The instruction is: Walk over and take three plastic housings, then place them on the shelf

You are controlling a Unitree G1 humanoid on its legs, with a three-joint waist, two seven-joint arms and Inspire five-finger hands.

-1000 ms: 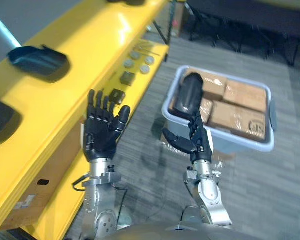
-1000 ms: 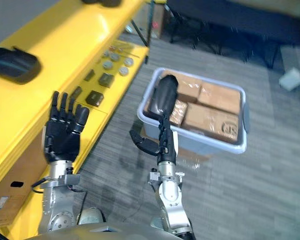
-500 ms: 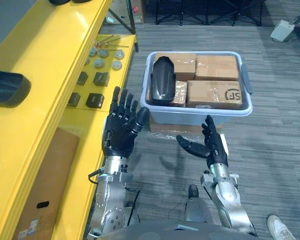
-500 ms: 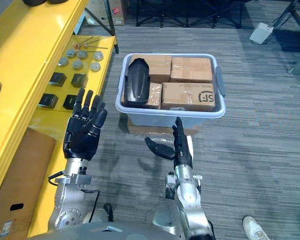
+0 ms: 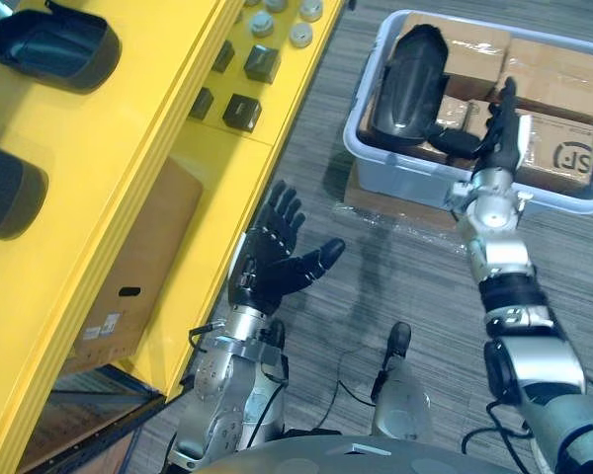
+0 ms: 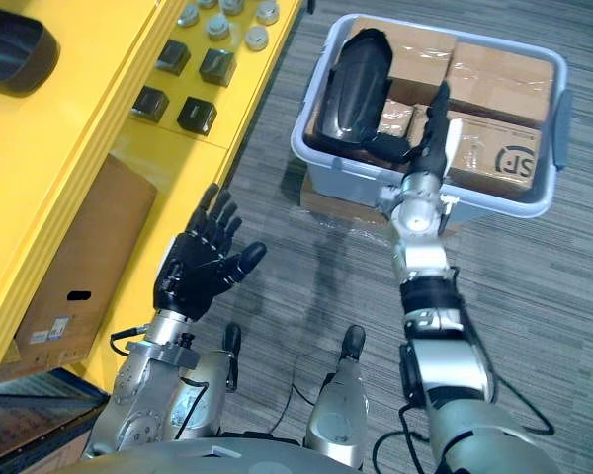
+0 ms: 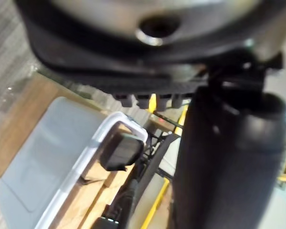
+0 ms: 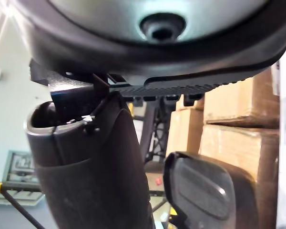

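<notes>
A black plastic housing (image 5: 410, 74) lies on cardboard boxes at the left end of a grey-blue bin (image 6: 425, 193) on the floor. My right hand (image 5: 492, 123) reaches over the bin's near rim just right of the housing. Its fingers are straight and its thumb points toward the housing; I cannot tell whether they touch. The right wrist view has the thumb (image 8: 95, 167) close beside the housing (image 8: 209, 191). My left hand (image 5: 277, 262) hangs open over the floor by the yellow shelf (image 5: 158, 128), holding nothing. Two more black housings (image 5: 49, 44) (image 5: 5, 188) sit on that shelf.
Small dark blocks (image 5: 242, 109) and round metal parts (image 5: 277, 25) lie on the shelf's lower level. A cardboard box (image 5: 128, 267) stands under the shelf. Sealed cardboard boxes (image 5: 553, 79) fill the bin. Grey carpet lies between shelf and bin.
The camera has swung, shifting the whole picture. My right arm has stretched from in front of the bin to over its near rim beside the housing. My left hand has dropped lower.
</notes>
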